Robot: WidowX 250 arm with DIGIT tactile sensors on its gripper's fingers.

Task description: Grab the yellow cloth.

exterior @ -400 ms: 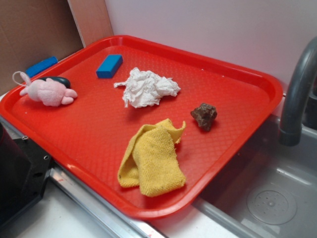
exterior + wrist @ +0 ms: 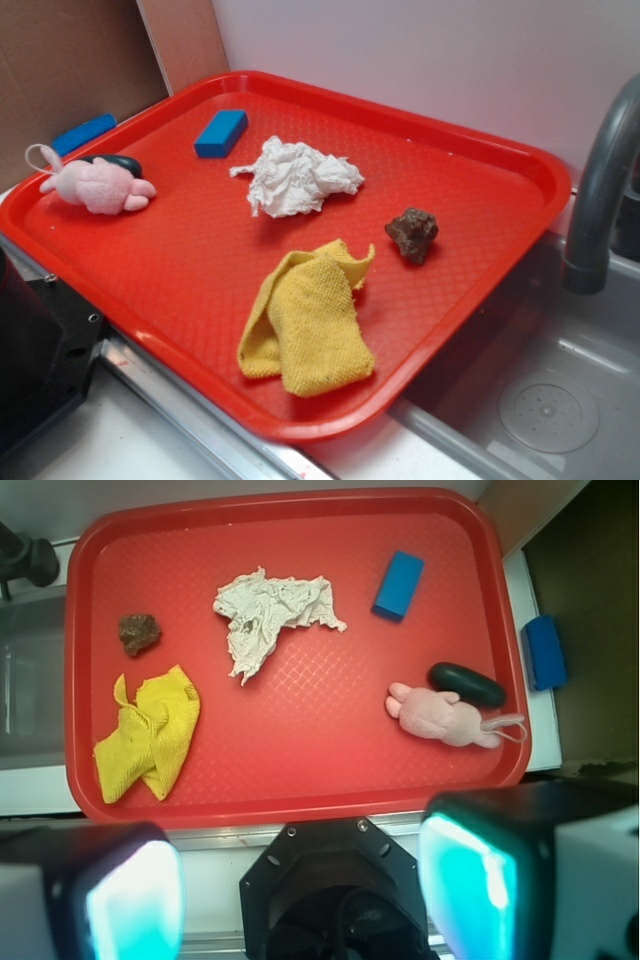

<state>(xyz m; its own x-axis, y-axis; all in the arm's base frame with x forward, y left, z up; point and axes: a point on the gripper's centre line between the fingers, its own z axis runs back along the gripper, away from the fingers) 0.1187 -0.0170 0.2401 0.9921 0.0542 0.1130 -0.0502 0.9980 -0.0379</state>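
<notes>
The yellow cloth (image 2: 310, 325) lies folded and rumpled on the red tray (image 2: 480, 140), near its front edge. In the wrist view the yellow cloth (image 2: 150, 735) sits at the tray's (image 2: 300, 770) lower left. My gripper (image 2: 300, 890) hangs high above the tray's near rim, well off the cloth and to its right. It is open, with its two pads wide apart and nothing between them. The gripper does not show in the exterior view.
Also on the tray: a crumpled white tissue (image 2: 295, 177), a brown lump (image 2: 412, 234), a blue block (image 2: 221, 132), a pink plush toy (image 2: 100, 186) and a black oval object (image 2: 466, 683). A faucet (image 2: 600, 190) and sink (image 2: 540, 380) stand to the right. The black robot base (image 2: 35, 350) is at the left.
</notes>
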